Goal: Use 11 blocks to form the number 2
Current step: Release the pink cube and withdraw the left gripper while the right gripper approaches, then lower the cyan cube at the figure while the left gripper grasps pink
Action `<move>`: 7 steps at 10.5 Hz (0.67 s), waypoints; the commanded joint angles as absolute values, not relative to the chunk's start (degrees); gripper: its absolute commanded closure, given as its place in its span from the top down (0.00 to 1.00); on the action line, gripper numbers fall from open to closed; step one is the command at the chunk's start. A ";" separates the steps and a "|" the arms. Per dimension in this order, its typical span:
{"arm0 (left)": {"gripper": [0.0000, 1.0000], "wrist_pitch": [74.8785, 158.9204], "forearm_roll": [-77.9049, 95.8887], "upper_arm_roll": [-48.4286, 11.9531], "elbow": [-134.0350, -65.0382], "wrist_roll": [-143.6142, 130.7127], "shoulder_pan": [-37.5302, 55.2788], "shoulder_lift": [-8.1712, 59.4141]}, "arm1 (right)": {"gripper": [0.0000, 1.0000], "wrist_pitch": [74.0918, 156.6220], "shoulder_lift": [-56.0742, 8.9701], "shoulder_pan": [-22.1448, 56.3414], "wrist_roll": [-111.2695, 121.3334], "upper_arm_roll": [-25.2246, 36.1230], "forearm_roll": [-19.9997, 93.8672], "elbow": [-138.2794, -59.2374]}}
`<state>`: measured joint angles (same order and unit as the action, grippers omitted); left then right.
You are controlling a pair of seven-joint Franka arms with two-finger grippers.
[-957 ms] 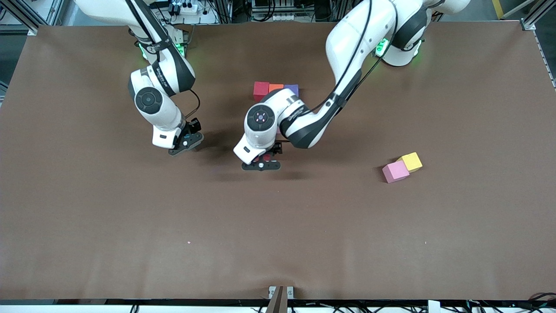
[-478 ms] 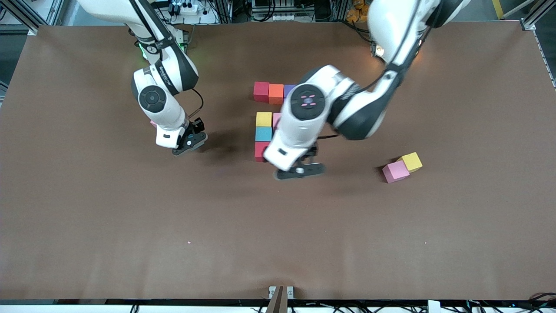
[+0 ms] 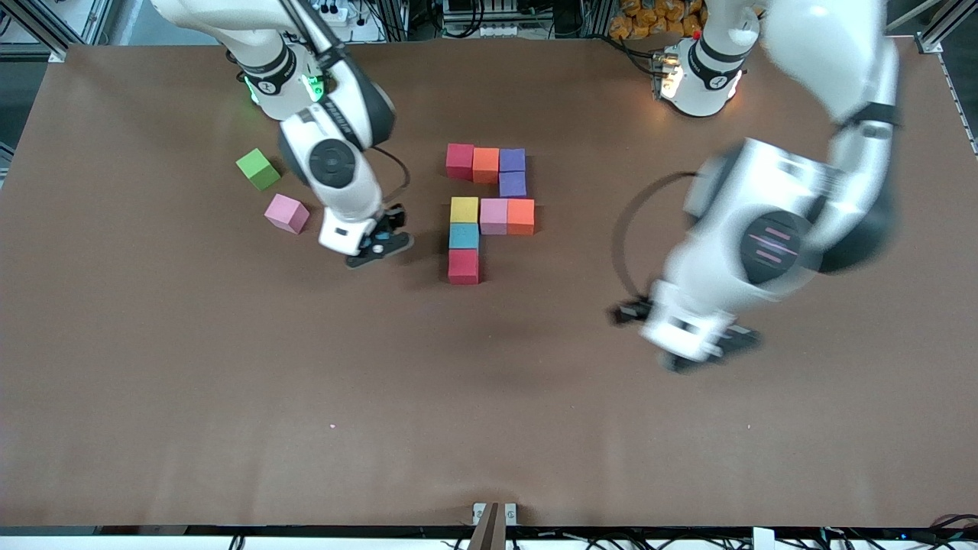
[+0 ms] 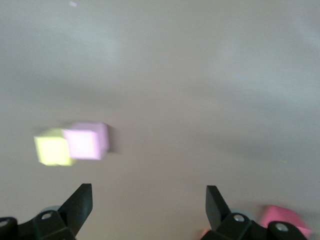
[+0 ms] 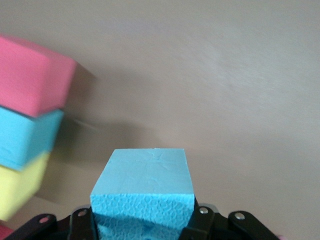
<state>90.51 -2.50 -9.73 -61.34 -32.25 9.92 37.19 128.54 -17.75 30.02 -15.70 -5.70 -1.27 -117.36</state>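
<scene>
The unfinished number 2 lies mid-table: red (image 3: 460, 161), orange (image 3: 485, 164) and purple (image 3: 512, 160) blocks in a row, a purple block (image 3: 513, 184) below, then yellow (image 3: 464, 209), pink (image 3: 493, 216) and orange (image 3: 520, 216), then light blue (image 3: 463, 236) and red (image 3: 463, 266). My right gripper (image 3: 378, 247) hangs beside that red block, shut on a light blue block (image 5: 145, 192). My left gripper (image 3: 691, 350) is open and empty over the table toward the left arm's end. A pink block (image 4: 87, 141) and a yellow block (image 4: 51, 150) lie touching ahead of it; the arm hides them in the front view.
A green cube (image 3: 258, 169) and a loose pink block (image 3: 286, 213) lie toward the right arm's end of the table, close to the right arm. The brown table (image 3: 229, 382) stretches bare toward the front camera.
My left arm swung away from the figure toward its own end of the table, uncovering the blocks. My right gripper carried the light blue block closer to the figure.
</scene>
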 commanded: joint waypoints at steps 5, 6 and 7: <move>1.00 105.58 -12.74 -11.07 -82.37 -10.99 1.07 32.20 | 0.18 126.83 -29.00 34.89 -23.03 -5.54 8.69 -97.66; 1.00 113.56 -12.74 -11.16 -90.36 -10.81 0.27 29.04 | 0.18 126.83 -30.66 35.59 -23.11 -5.54 10.70 -94.95; 1.00 119.65 -12.74 -11.16 -96.44 -10.64 -0.08 26.92 | 0.18 126.83 -33.02 36.55 -23.72 -5.54 11.42 -91.88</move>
<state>111.10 -11.64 -10.40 -82.34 -11.95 1.74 34.75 128.01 -28.59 34.91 -22.17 -5.79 9.62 -98.03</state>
